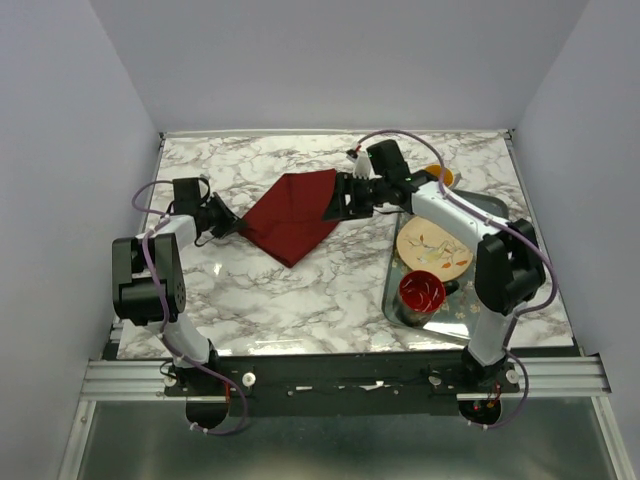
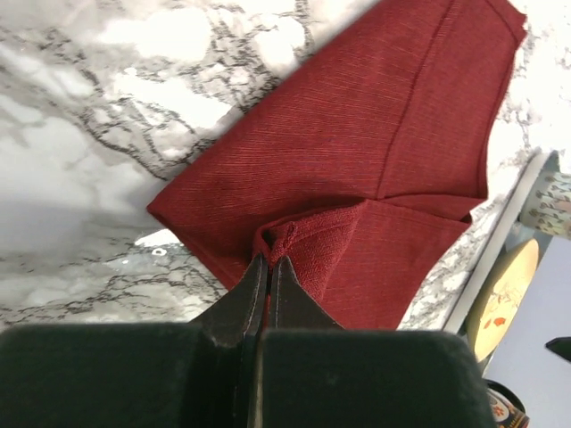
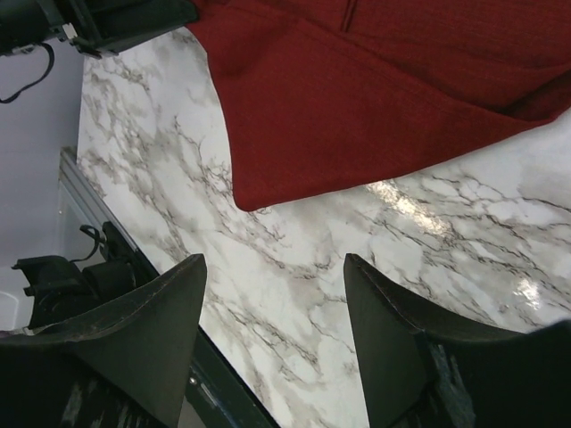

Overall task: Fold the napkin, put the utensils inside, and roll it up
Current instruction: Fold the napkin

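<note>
i count one napkin (image 1: 292, 215), lying folded and maroon on the marble bench (image 1: 300, 300), left of centre. there are two grippers. on the right sits one tray (image 1: 486, 207) carrying one plate (image 1: 432, 248), one red mug and one orange mug. from above, the left gripper (image 1: 238, 226) only seems to meet the napkin's left corner; the left wrist view shows its jaws together, clamped on a bunched bit of that cloth. the right gripper (image 1: 335, 200) sits at the napkin's right edge; its wrist view shows the fingers wide apart over bare marble, holding nothing, with the cloth just beyond the tips.
</note>
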You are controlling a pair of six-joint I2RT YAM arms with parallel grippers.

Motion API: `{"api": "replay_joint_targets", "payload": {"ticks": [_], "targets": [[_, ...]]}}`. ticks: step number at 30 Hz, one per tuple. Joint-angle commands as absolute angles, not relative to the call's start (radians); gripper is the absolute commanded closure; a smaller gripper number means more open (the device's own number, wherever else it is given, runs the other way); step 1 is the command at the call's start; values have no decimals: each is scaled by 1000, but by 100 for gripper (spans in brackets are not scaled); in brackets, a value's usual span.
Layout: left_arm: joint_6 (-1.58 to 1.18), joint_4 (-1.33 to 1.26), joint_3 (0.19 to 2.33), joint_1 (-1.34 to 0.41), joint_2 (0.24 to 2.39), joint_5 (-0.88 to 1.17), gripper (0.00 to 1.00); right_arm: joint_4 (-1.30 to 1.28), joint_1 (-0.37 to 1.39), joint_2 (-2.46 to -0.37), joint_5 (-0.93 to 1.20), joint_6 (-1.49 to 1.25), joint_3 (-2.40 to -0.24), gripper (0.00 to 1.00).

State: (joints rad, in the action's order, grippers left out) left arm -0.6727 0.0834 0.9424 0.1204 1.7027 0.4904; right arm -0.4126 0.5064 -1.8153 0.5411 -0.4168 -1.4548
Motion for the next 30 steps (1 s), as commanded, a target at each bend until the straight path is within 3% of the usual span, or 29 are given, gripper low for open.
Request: {"api": "replay_joint_targets", "payload": {"ticks": [1, 5, 8, 9, 11, 12, 14, 17, 20, 23, 24, 26, 27, 29, 30], "targets": [[-653, 120, 950, 130, 1707, 417, 100, -414, 566, -1890, 561, -419, -1515, 28], [-664, 129, 966, 135, 1729, 411, 99, -416, 589, -1934, 561, -419, -1546, 28], [-681, 129, 953, 140, 1720, 390, 85, -420, 603, -1962, 564, -417, -1574, 28], [-684, 133, 945, 140, 1701, 376, 74, -428, 607, -1974, 565, -414, -1581, 28], [-684, 140, 939, 143, 1678, 361, 67, -431, 618, -1985, 558, -410, -1603, 28], [-687, 141, 937, 144, 1651, 356, 50, -434, 621, -1996, 561, -408, -1614, 28], [-683, 153, 949, 144, 1623, 348, 41, -439, 640, -2020, 563, -403, -1632, 28], [-655, 227, 1018, 144, 1588, 324, 5, -440, 673, -2045, 557, -405, -1652, 28], [-632, 267, 1060, 144, 1568, 343, 8, -440, 704, -2066, 555, -400, -1669, 28], [-656, 249, 1039, 143, 1549, 389, 22, -442, 727, -2095, 554, -402, -1700, 28], [-670, 235, 1017, 141, 1542, 423, 36, -440, 732, -2105, 552, -400, -1707, 29], [-692, 206, 1003, 124, 1543, 445, 46, -442, 750, -2131, 551, -406, -1736, 33], [-693, 199, 996, 120, 1557, 455, 59, -440, 755, -2155, 554, -408, -1746, 37], [-716, 160, 986, 114, 1574, 477, 68, -442, 775, -2183, 554, -419, -1779, 45], [-724, 149, 976, 112, 1592, 488, 84, -442, 781, -2192, 554, -420, -1787, 47]]}}
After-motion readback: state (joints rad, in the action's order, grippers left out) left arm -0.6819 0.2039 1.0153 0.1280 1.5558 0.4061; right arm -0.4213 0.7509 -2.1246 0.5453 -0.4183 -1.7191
